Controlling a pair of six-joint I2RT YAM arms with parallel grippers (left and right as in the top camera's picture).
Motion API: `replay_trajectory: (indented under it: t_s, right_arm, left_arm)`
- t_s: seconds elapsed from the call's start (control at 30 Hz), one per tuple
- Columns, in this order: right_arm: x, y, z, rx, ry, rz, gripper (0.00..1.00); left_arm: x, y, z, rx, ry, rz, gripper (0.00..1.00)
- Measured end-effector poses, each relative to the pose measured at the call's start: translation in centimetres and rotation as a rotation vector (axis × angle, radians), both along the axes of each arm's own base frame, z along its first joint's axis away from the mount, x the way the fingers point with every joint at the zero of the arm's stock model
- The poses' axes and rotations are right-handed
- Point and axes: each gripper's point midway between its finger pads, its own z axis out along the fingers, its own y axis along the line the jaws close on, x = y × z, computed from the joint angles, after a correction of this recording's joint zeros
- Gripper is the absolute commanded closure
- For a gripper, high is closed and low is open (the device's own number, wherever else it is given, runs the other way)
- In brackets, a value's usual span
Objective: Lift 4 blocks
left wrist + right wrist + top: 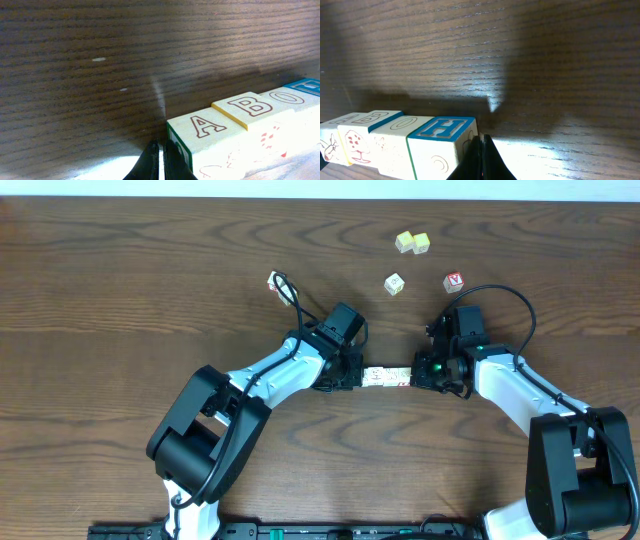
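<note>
Table (120, 270) centre: four blocks (387, 377) end to end in one row, showing A, B, O, H. Left pincer (160, 162) has fingers together, butted against the A end. Right pincer (482, 155) also together, against the H end. Can't tell if the row is off the table.

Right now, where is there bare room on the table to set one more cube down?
Free: the wide left part of the table, beyond the two white cubes; also the strip between the row of blocks and the near edge. Crowded: the centre, where the left gripper and right gripper press that row, and top right, around the yellow pair.
</note>
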Motion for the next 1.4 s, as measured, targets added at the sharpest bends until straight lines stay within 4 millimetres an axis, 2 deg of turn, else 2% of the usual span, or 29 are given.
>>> replay_trajectory:
  t_s: [0.93,1.27,1.4]
  right_arm:
    - [-0.1,0.3,0.1,0.016,0.005,0.005,0.99]
    - [-0.5,0.9,1.1,0.011,-0.011,0.026,0.99]
    - [-0.6,1.0,1.0,-0.002,-0.012,0.032,0.99]
  left_arm:
    - [-0.3,0.3,0.0,0.009,0.009,-0.014,0.93]
    - [-0.9,0.7,0.1,0.026,0.03,-0.015,0.93]
    - [-0.7,0.8,1.1,0.019,0.009,-0.014,0.93]
